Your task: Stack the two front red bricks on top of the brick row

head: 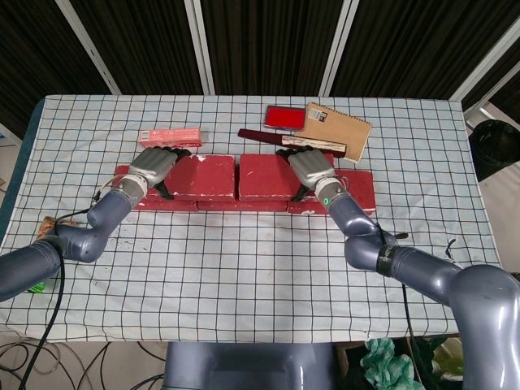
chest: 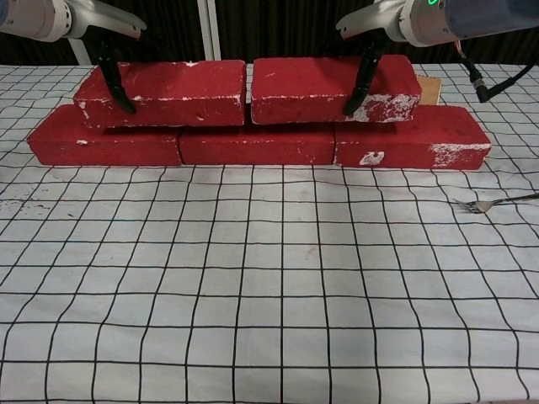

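Three red bricks form a row on the checked cloth, seen also from the head camera as the row. Held just above the row are two red bricks side by side: the left brick and the right brick. My left hand grips the left brick at its outer end, dark fingers down its front face. My right hand grips the right brick, fingers over its front. A narrow gap separates the two upper bricks.
Behind the row lie a pink box, a red case, a brown notebook and a dark red strip. A fork rests on the cloth at the right. The cloth in front is bare.
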